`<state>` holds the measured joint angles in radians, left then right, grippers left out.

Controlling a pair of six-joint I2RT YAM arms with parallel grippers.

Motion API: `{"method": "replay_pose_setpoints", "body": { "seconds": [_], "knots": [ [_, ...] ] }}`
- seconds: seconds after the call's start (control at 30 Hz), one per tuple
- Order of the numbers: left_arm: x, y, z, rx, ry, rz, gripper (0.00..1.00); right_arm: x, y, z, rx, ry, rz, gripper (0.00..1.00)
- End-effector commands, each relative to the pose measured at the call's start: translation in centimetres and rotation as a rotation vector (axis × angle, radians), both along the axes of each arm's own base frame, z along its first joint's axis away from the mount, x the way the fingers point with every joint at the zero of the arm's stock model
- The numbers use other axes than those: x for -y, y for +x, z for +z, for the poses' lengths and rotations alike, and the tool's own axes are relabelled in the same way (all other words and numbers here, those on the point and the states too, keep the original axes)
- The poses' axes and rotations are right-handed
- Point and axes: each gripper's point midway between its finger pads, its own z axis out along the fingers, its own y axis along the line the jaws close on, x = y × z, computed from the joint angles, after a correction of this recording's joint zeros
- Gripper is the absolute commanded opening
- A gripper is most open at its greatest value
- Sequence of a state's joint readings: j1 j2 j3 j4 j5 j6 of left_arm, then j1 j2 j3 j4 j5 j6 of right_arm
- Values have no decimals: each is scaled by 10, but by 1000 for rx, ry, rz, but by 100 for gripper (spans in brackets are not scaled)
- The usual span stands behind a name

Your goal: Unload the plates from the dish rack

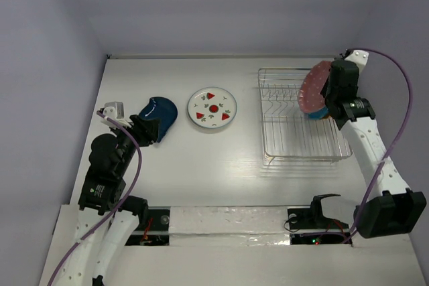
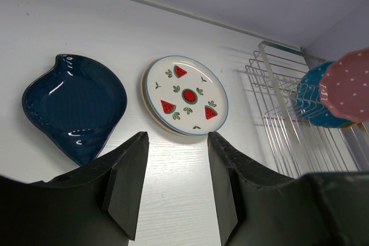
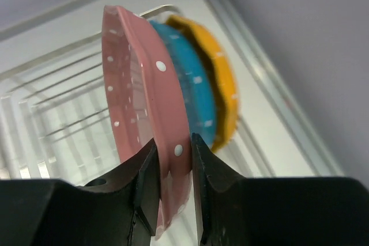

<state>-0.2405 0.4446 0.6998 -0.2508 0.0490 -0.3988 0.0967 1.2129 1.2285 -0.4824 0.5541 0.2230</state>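
At the right of the overhead view, the right gripper (image 3: 173, 156) is pinching the rim of the pink plate (image 3: 144, 84), which is standing on edge in the dish rack (image 1: 288, 132) just beside the bright blue plate (image 3: 193, 96) and yellow plate (image 3: 225, 79). A straight upward lift, clear of the prongs, seems safest. At left, the left gripper (image 2: 176, 159) is hovering spread and empty near the dark blue plate (image 2: 75, 105) and white plate (image 2: 185, 95), both lying flat on the white table (image 1: 201, 172). Pale bare walls are enclosing it.
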Motion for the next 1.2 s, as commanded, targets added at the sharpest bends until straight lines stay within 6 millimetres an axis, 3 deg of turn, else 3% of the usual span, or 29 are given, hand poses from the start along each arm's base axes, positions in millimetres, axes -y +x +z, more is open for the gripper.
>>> {"method": "replay_pose_setpoints", "body": {
  "seconds": [0.0, 0.1, 0.23, 0.37, 0.43, 0.47, 0.53, 0.7, 0.77, 0.8, 0.83, 0.87, 0.9, 0.97, 1.0, 1.07, 1.1, 1.17],
  "knots": [
    [1, 3, 9, 41, -2, -3, 42, -28, 15, 42, 262, 157, 92, 0],
    [1, 2, 10, 43, -1, -3, 42, -35, 14, 34, 290, 220, 102, 0],
    [1, 3, 9, 41, -2, -3, 42, -48, 11, 40, 378, 321, 139, 0],
    [1, 3, 9, 41, -1, -3, 42, -66, -1, 57, 468, 396, 243, 0],
    [1, 3, 9, 39, -3, -4, 42, -84, -10, 75, 529, 447, 350, 0],
    [2, 3, 9, 39, -4, -6, 42, -93, -13, 74, 529, 466, 395, 0],
    [2, 3, 9, 39, -4, -7, 42, -125, -20, 89, 572, 544, 568, 0],
    [1, 3, 9, 39, -3, -3, 42, -212, -35, 81, 487, 684, 880, 0],
    [1, 3, 9, 39, -3, -1, 42, -243, -33, 66, 426, 701, 926, 0],
    [0, 3, 10, 43, -4, 0, 42, -270, -43, 61, 388, 722, 993, 0],
    [0, 3, 9, 39, -3, 0, 42, -284, -45, 58, 371, 742, 1023, 0],
    [0, 3, 9, 39, -3, 3, 42, -300, -43, 43, 324, 754, 1039, 0],
    [0, 3, 9, 41, -3, 4, 42, -322, -53, 36, 291, 772, 1091, 0],
    [0, 3, 10, 41, -3, 5, 42, -344, -59, 25, 243, 781, 1124, 0],
    [-1, 3, 10, 42, -3, 7, 42, -357, -57, 8, 195, 782, 1125, 0],
    [-1, 2, 11, 45, -4, 7, 42, -386, -71, -1, 144, 801, 1190, 0],
    [-1, 2, 10, 44, -3, 7, 42, -398, -71, -19, 92, 800, 1196, 0],
    [-1, 2, 11, 45, -2, 6, 42, -419, -81, -31, 46, 804, 1225, 0]
  ]
}}
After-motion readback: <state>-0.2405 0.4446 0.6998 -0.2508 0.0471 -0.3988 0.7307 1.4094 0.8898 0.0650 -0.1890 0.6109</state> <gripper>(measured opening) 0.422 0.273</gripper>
